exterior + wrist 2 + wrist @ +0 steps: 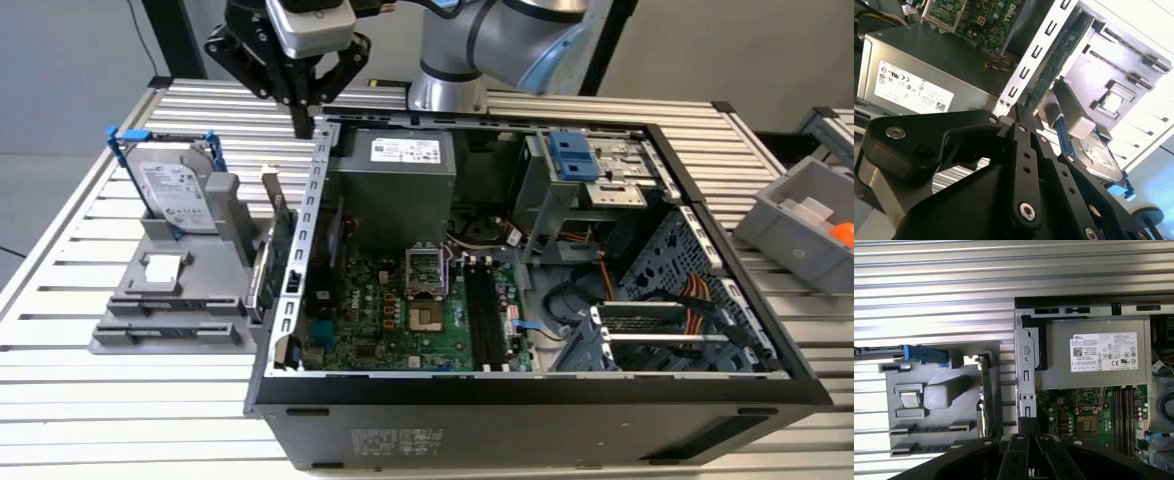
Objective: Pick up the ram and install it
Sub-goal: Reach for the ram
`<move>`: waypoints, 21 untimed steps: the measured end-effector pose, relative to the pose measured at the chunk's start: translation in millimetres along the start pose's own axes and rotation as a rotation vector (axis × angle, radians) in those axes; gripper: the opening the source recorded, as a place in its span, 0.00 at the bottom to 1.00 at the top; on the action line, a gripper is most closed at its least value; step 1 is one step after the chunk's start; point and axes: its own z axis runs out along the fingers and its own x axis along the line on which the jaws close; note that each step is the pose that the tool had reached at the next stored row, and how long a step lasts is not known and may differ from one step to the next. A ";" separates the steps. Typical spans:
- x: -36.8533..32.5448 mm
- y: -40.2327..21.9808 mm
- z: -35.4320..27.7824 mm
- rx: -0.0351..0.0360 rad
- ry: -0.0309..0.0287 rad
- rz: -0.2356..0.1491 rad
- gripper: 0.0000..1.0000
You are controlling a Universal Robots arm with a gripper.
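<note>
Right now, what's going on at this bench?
The robot arm's black gripper hangs shut, holding nothing, above the edge of the open black desktop computer case at the exterior view's left. What looks like the thin green RAM stick stands on edge in the grey plastic fixture beside the case, untouched. The long black memory slots on the green motherboard look empty. Nothing is picked up yet.

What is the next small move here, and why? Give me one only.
Probably shift the end effector toward the exterior view's left, over the ram stick. It hangs empty above a corner of the computer case, while the stick stands on edge in the gray holder beside the case.
</note>
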 end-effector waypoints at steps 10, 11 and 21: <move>15.4 -1.4 -0.4 0.0000 0.0000 0.000 0.00; 16.8 -1.5 -0.4 0.0001 0.0000 0.000 0.00; 31.6 -2.8 -0.7 0.0000 -0.0001 0.000 0.00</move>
